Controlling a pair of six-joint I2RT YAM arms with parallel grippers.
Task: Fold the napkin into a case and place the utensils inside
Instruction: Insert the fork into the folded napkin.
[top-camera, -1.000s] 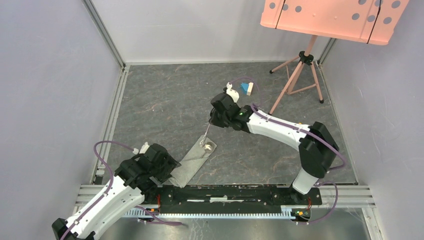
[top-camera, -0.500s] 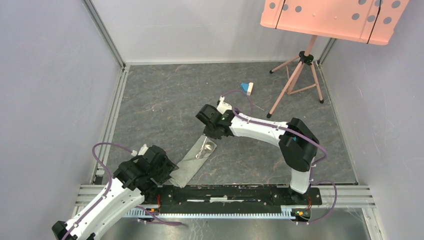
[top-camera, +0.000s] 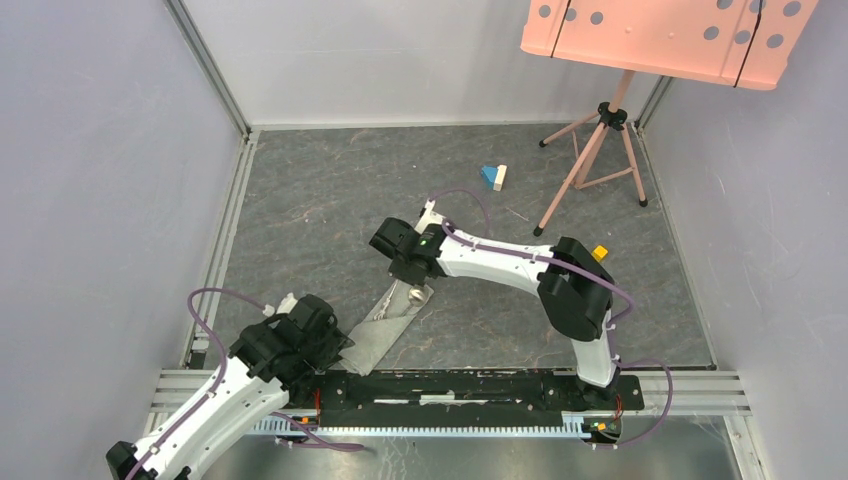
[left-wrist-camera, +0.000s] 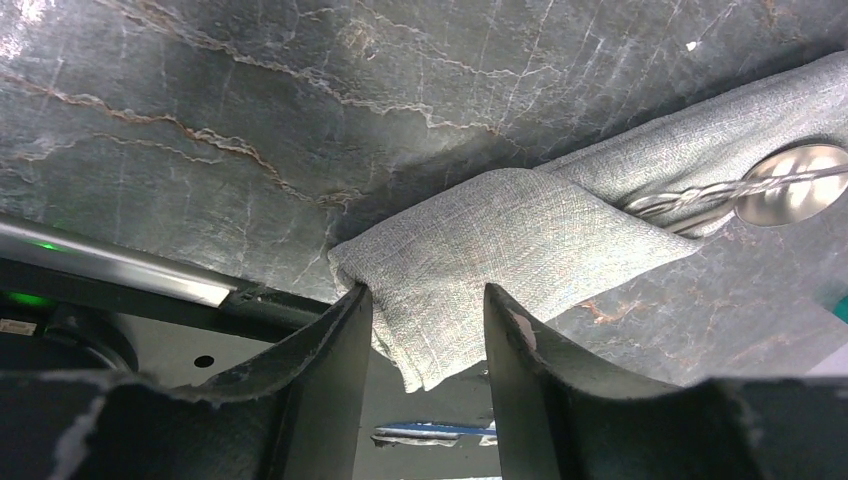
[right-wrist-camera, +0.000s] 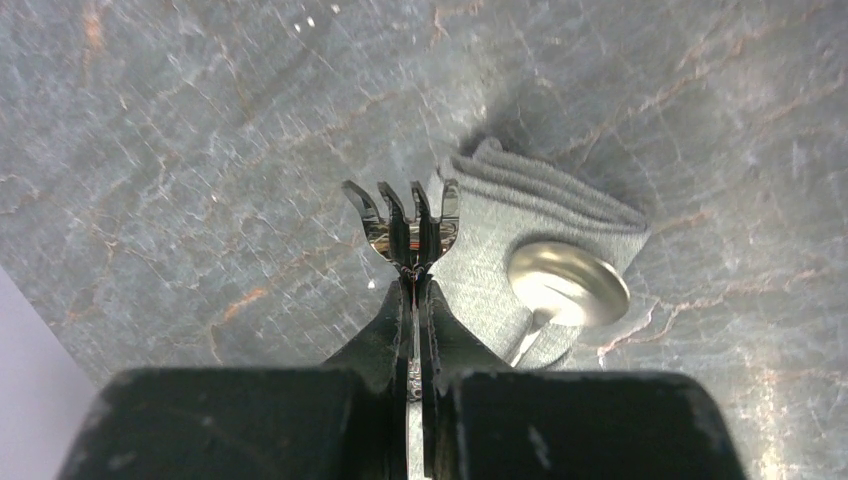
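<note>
Right wrist view: case (right-wrist-camera: 520, 215) = grey napkin folded to a narrow pouch, lying flat on the table (top-camera: 330, 200), diagonal, near end by the left gripper. Spoon (right-wrist-camera: 568, 283) is in it, handle under the flap, round bowl sticking out at the far end. Fork (right-wrist-camera: 405, 225) is not placed yet: tines poke out past the right gripper (right-wrist-camera: 413, 285), just beside the spoon bowl, over the case's far-left edge. Fork handle visible in the left wrist view, its end by the flap's edge; can't tell if it has entered the pocket.

Right gripper: fingers pressed together, pinching the fork neck. Left gripper (left-wrist-camera: 428, 298): jaws part spread, astride the near corner of the case, cloth between them touching the fingers (left-wrist-camera: 355, 330); no firm pinch visible.

Step in hand, my read: seat the fork beside the spoon.
- Keep the fork in line with the case's long axis, parallel to the spoon handle.
- Slide low and shallow so the handle goes under the flap, not on top of it.
- Left side should pin the near corner so the cloth doesn't bunch or skate.
- Let go only once the handle is covered; don't nudge the spoon bowl.

Well apart at the far side: blue and white blocks (top-camera: 494, 177), not involved.
</note>
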